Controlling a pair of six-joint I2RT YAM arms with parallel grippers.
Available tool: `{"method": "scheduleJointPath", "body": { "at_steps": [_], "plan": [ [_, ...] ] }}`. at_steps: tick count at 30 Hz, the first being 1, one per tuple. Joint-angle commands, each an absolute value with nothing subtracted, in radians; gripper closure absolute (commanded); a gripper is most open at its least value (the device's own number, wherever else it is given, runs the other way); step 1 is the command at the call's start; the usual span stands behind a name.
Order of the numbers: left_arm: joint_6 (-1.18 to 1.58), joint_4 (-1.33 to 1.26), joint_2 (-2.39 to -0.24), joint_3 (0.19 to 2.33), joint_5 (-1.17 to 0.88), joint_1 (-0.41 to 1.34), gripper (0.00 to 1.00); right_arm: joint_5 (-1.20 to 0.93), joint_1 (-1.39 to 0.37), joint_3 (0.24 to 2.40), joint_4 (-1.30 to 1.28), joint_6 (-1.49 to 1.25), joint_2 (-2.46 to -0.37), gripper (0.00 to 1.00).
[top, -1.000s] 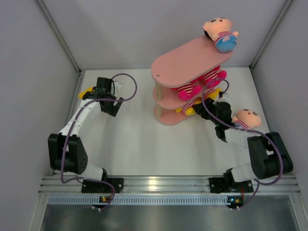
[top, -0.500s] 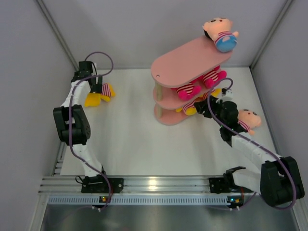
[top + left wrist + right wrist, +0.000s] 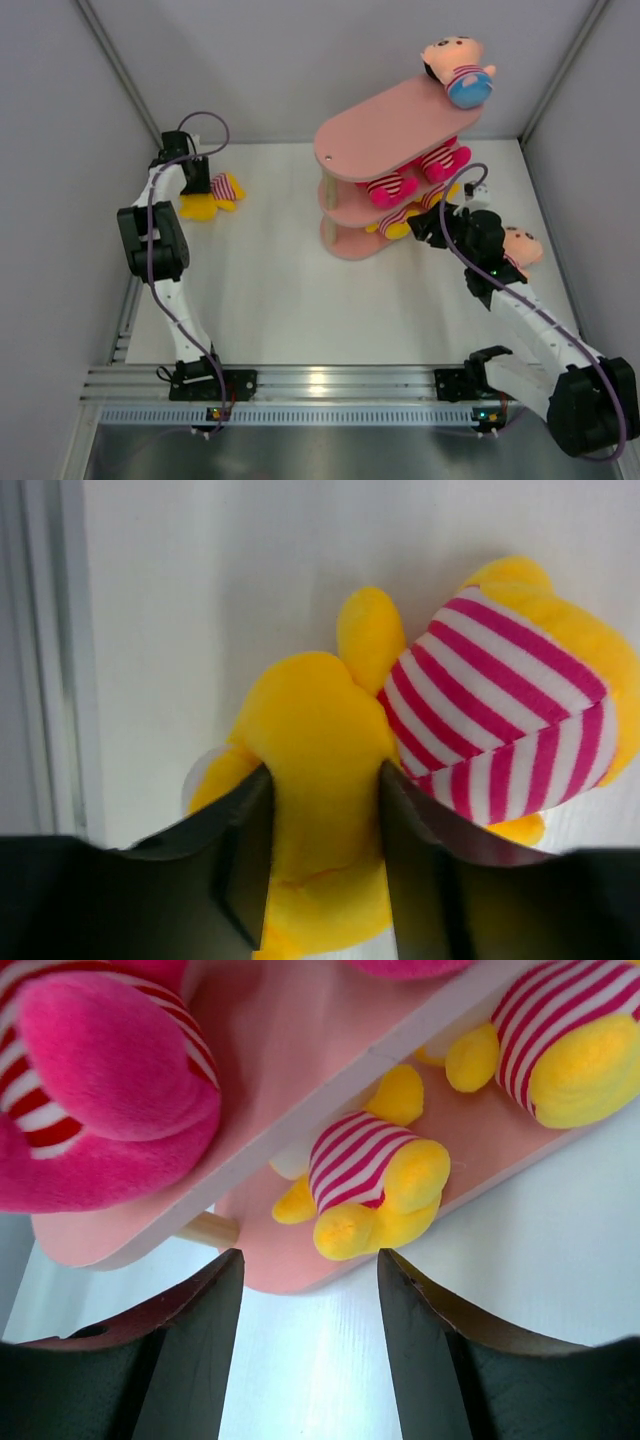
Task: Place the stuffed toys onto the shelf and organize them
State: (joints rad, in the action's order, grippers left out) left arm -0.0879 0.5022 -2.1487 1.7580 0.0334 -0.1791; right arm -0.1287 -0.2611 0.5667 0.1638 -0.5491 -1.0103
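So the left gripper (image 3: 322, 780) is pinching the yellow stuffed toy (image 3: 310, 705), which lies on the surface (image 3: 280, 290) well left of the pink shelf (image 3: 385, 125). The right gripper (image 3: 310, 1260) is spread wide with nothing in it, facing the shelf's bottom tier.

No text, label, brand, number or sign can be read in any of my three views. The only markings are the red-and-white stripes on the shirts of the stuffed toys (image 3: 393, 187), which are a pattern and not lettering.
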Motion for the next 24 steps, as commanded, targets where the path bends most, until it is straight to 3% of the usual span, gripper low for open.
{"method": "scheduleJointPath", "body": {
  "at_steps": [1, 2, 3, 6, 10, 14, 20, 24],
  "plan": [
    [-0.049, 0.629, -2.18, 1.75, -0.121, -0.21, 0.55, -0.12, -0.279, 0.649, 0.092, -0.5, -0.927, 0.43],
    [-0.055, 0.637, -2.169, 1.714, -0.158, -0.221, 0.69, -0.117, -0.279, 0.658, 0.075, -0.482, -0.899, 0.43],
    [-0.064, 0.638, -2.13, 1.686, -0.176, -0.225, 1.0, -0.114, -0.279, 0.669, 0.057, -0.466, -0.885, 0.43],
    [-0.126, 0.638, -2.034, 1.568, -0.259, -0.225, 1.0, -0.123, -0.281, 0.751, -0.075, -0.391, -0.859, 0.42],
    [-0.25, 0.638, -1.755, 1.393, -0.356, -0.21, 1.0, -0.181, -0.311, 0.923, -0.233, -0.269, -0.862, 0.39],
    [-0.34, 0.637, -1.501, 1.188, -0.397, -0.163, 1.0, -0.196, -0.434, 1.072, -0.349, -0.206, -0.899, 0.37],
    [-0.48, 0.704, -1.113, 1.014, -0.553, -0.146, 1.0, -0.403, -0.647, 1.184, -0.24, -0.336, -1.018, 0.27],
    [-0.516, 0.85, -0.971, 1.032, -0.65, -0.144, 1.0, -0.377, -0.857, 1.19, -0.12, -0.416, -1.121, 0.22]
  ]
}}
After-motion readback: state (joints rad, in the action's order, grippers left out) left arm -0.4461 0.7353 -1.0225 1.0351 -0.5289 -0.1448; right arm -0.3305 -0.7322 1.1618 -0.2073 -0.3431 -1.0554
